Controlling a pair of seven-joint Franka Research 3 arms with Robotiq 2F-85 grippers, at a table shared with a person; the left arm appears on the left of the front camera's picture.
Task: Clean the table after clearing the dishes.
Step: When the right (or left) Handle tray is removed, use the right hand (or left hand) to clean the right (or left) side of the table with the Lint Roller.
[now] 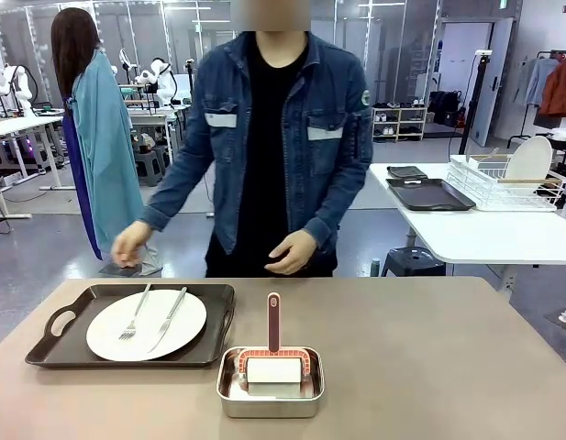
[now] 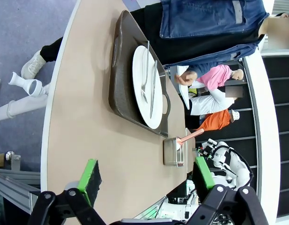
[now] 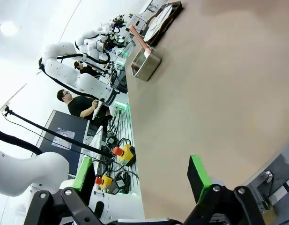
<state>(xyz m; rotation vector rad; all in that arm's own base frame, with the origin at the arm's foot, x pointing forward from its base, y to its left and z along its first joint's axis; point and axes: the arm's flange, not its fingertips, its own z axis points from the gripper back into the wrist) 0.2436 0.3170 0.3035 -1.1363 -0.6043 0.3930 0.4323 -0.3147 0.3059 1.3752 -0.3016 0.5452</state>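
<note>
Fingers (image 2: 91, 177) of the left gripper (image 2: 146, 174) were spread wide with nothing held between them, poised over the near part of the table (image 2: 88, 131). The right gripper (image 3: 140, 174) was likewise fully parted and empty, poised at the table's edge, well apart from everything on it. Nearest the robot, at the middle of the near edge, a steel pan (image 1: 270, 408) was set, and a cleaning roller (image 1: 273, 323) was stood in it with its red handle pointed away toward the person. Just beyond and to the robot's left, a dark tray (image 1: 218, 307) was laid with its long axis across the table and a handle cut into each short end. One white plate (image 1: 104, 341) was carried on it, with a fork (image 1: 136, 313) and a knife (image 1: 169, 318) laid side by side across it. Farther off, the person's hand (image 1: 129, 246) was held behind the far edge, apart from the tray. The tray was judged to lie ahead of the left arm's fingers and nearer that arm, so clearing was not yet finished and the roller was not yet needed.
</note>
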